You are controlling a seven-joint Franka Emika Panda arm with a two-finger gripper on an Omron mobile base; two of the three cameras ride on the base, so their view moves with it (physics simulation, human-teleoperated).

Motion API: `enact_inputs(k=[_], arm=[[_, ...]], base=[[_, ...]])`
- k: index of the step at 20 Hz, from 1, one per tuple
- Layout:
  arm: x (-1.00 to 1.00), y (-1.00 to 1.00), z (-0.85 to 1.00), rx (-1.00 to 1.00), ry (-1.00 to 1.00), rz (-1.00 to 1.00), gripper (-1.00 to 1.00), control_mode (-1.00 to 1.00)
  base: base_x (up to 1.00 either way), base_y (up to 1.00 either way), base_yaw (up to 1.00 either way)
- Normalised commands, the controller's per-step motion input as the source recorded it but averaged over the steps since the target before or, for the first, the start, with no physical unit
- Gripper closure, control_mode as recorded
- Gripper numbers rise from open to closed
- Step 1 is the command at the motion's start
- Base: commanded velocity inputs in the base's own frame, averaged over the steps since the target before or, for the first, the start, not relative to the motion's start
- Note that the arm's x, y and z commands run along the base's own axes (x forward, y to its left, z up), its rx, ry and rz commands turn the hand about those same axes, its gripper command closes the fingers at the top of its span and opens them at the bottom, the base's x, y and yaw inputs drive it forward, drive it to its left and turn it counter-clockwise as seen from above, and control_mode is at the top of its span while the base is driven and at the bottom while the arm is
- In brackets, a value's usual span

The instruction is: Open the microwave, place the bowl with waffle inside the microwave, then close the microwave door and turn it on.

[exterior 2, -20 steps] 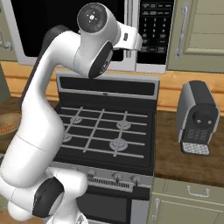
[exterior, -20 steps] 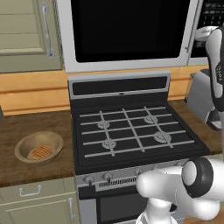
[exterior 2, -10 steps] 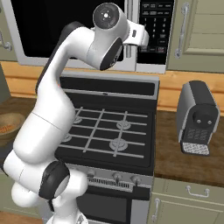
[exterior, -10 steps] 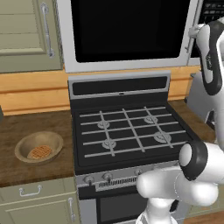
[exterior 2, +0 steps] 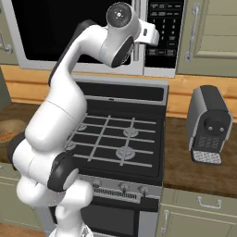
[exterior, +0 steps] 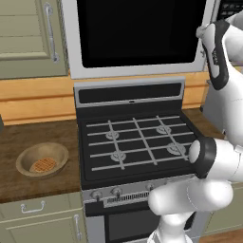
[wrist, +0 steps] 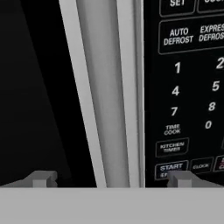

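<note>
Straddling the long vertical silver bar handle (wrist: 107, 92) of the black-glass microwave door (exterior: 137, 33), the wide-open gripper (wrist: 111, 178) is now closing in, readying a pull; the tan wooden bowl (exterior: 42, 159) is waiting far below on the counter.

the microwave (exterior: 137, 35) is silver-framed with black glass and a dark keypad panel (wrist: 188, 87) lettered white. the tan bowl (exterior: 42, 160) holds an orange-brown, grid-patterned waffle (exterior: 43, 165) on the dark brown surface (exterior: 28, 142).

The 2 base views are aimed forward and down from behind, sharing the stove (exterior: 137, 142) and microwave (exterior 2: 88, 37). The hand view is pressed close to the handle (wrist: 105, 92), apparently head-on.
</note>
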Motion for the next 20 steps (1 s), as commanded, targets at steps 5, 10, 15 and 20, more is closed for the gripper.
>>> enact_inputs(k=[5,10,15,20], arm=[[0.45,-0.21,0.00,0.00,0.00,0.00,-1.00,-1.00],[0.08,0.00,0.00,0.00,0.00,0.03,-1.00,-1.00],[0.00,0.00,-0.02,0.01,-0.04,0.00,1.00,-1.00],[0.00,0.01,-0.06,0.04,-0.08,0.00,1.00,-1.00]], base=[[0.00,0.00,0.00],[0.00,0.00,0.00],[0.00,0.00,0.00],[0.00,0.00,0.00]])
